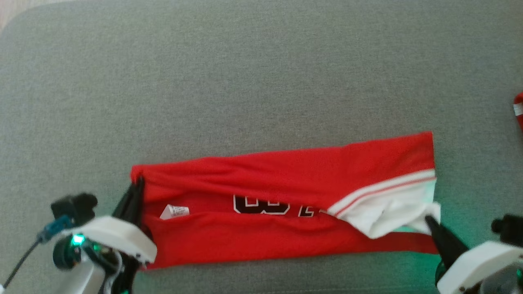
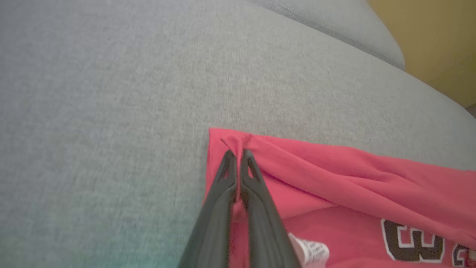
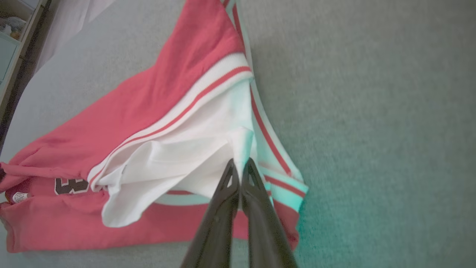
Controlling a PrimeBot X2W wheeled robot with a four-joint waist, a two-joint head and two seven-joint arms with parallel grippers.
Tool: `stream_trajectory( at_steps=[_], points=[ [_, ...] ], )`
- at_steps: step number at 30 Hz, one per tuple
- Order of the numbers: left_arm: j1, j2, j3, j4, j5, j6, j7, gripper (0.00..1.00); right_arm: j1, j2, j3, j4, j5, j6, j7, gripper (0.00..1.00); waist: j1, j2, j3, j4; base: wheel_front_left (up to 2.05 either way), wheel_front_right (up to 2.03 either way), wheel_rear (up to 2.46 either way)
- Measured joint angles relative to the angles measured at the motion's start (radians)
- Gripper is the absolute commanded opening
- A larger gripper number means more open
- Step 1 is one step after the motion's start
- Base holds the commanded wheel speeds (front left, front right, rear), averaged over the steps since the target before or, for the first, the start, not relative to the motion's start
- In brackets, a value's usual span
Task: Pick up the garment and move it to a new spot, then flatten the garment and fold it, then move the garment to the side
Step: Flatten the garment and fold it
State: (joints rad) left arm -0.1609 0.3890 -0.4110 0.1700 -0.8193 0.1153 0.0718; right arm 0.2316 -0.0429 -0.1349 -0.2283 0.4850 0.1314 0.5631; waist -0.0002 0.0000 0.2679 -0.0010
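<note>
**Grey cushion, red garment pinched at both ends**

Grey woven upholstery covers the wide cushion (image 1: 261, 73) on which everything lies. Its rounded far edge carries a stitched seam (image 2: 334, 33), and past that edge the left wrist view shows a yellowish background (image 2: 438, 37). A pale shelf unit (image 3: 9, 41) stands beyond the cushion in the upper corner of the right wrist view. At the right edge of the head view, a small red object (image 1: 519, 111) with a white band lies well apart from the garment (image 1: 261, 179).

The garment is red and folded into a long band running left to right across the near part of the cushion. A white label (image 1: 175, 211) and a dark outlined number (image 1: 261, 205) peek from the gap between its folded edges. At the right end, striped white trim (image 1: 384, 188) and white inner fabric (image 1: 380, 218) turn outward.

The left end effector (image 2: 238, 152) is closed, pinching the red cloth at the band's far-left corner. The right end effector (image 3: 240, 162) is closed on a corner of the white fabric at the near-right end. A green glow (image 1: 453, 204) tints the cushion beside it.
</note>
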Motion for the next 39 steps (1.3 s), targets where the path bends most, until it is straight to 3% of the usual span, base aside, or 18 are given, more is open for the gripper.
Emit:
stream_trajectory(
  at_steps=[1,2,3,4,5,8,11,19,28,39],
  points=[
    [0.02,0.002,0.0,-0.007,-0.011,0.002,0.01,0.0,0.012,0.001,0.004,0.013,0.009,0.0,0.0,0.0,0.0001,0.0,-0.003,-0.003,0.0,0.0,0.0],
    [0.037,0.002,0.001,-0.015,-0.019,0.009,0.017,0.0,0.021,0.002,0.003,0.029,0.025,0.0,0.0,0.26,0.0,0.0,-0.005,-0.004,0.0,0.0,0.0],
    [0.05,0.002,0.001,-0.017,-0.024,0.009,0.019,0.18,0.032,0.002,0.003,0.049,0.034,0.0,0.0,0.66,0.0,0.0,-0.007,-0.004,0.0,0.0,0.0],
    [0.06,0.001,0.0,-0.017,-0.028,0.009,0.026,0.77,0.04,0.002,0.005,0.063,0.034,0.0,-0.003,1.0,0.0,0.0,-0.009,-0.004,0.0,0.0,0.0],
    [0.069,0.001,-0.002,-0.017,-0.03,0.009,0.028,1.0,0.047,0.002,0.01,0.07,0.039,0.0,-0.018,1.0,0.0001,0.0,-0.01,-0.003,0.0,0.0,0.0],
    [0.081,-0.002,-0.003,-0.014,-0.033,0.02,0.015,1.0,0.045,0.002,0.032,0.074,0.044,0.0,-0.067,1.0,0.0001,0.0,-0.016,-0.002,0.0,0.0,0.0],
    [0.091,-0.021,0.002,-0.018,0.001,0.055,-0.073,1.0,0.037,0.002,0.037,0.038,-0.001,0.0,-0.158,1.0,0.0001,0.0,-0.031,0.002,0.0,0.0,0.0],
    [0.106,-0.032,0.02,-0.092,0.196,0.155,-0.291,1.0,-0.057,0.002,0.034,-0.082,-0.188,0.0,-0.35,1.0,0.0001,0.0,-0.064,0.028,0.0,0.0,0.0],
    [0.049,-0.039,-0.002,-0.184,0.363,0.205,-0.321,1.0,-0.085,-0.004,0.043,-0.163,-0.315,0.0,-0.445,1.0,0.0002,0.0,-0.075,0.061,0.0,0.0,0.0],
    [0.046,-0.035,-0.038,-0.175,0.372,0.207,-0.28,1.0,-0.084,-0.003,0.05,-0.167,-0.326,0.0,-0.454,1.0,0.0001,0.0,-0.082,0.058,0.0,0.0,0.0]
  ],
)
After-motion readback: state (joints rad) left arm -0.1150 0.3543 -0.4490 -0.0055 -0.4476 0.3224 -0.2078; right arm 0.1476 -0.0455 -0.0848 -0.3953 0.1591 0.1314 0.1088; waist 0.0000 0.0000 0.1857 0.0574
